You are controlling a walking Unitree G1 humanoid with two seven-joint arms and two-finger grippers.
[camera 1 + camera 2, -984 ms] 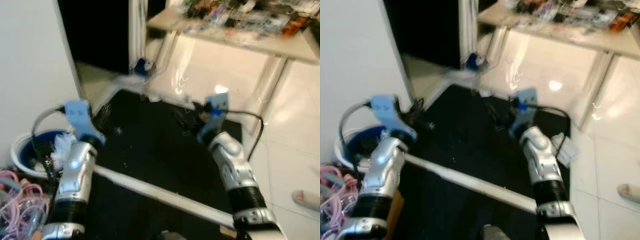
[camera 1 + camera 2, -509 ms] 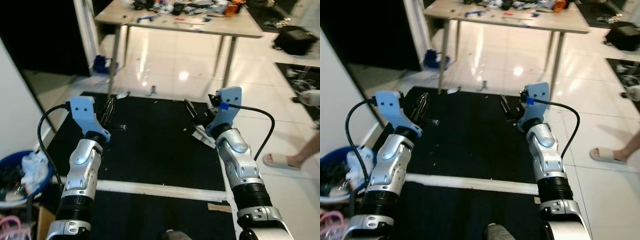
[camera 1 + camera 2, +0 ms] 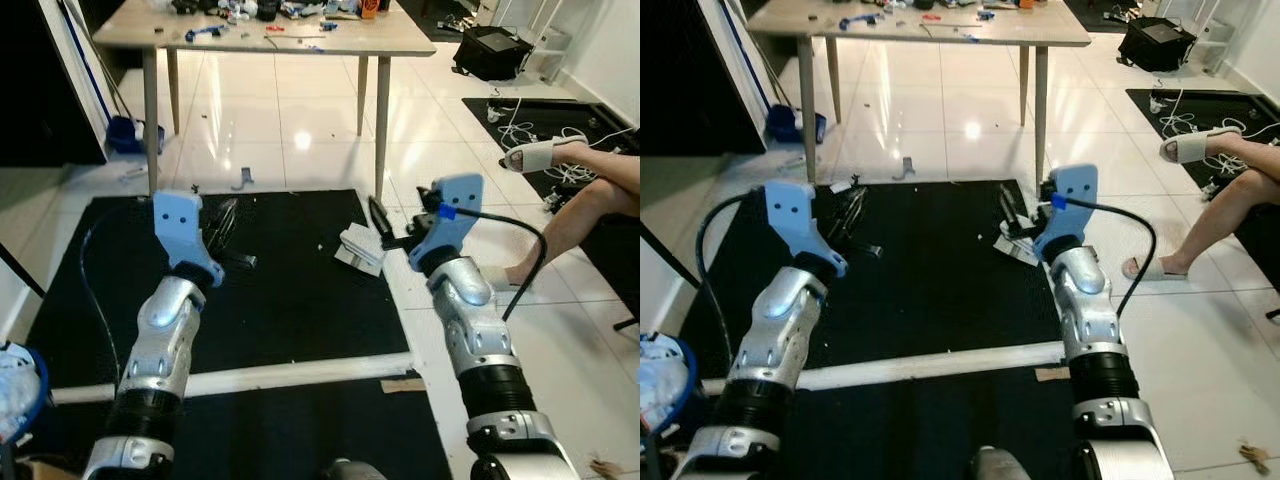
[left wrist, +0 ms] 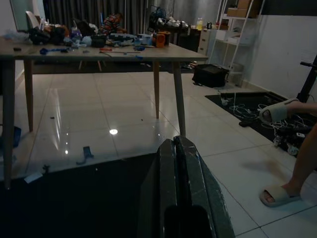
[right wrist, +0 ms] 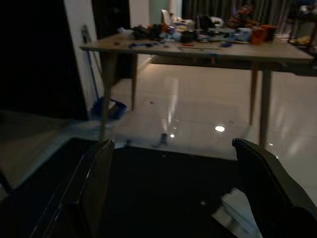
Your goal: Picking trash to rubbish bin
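Two tools are hovering mid-frame over the black mat (image 3: 290, 290): left tool (image 3: 222, 222) clenched empty, right tool (image 3: 383, 222) released beside crumpled paper (image 3: 358, 248).

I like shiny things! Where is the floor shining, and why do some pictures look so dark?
In the left eye view a lamp glints off the white floor tiles under the table. Both wrist views are dim; the right wrist view is also soft, with the same glint.

A home room: glossy white floor tiles (image 3: 300, 130), a black mat (image 3: 290, 290), a cluttered wooden counter (image 3: 250, 35), a seated person's slippered foot (image 3: 535, 155).
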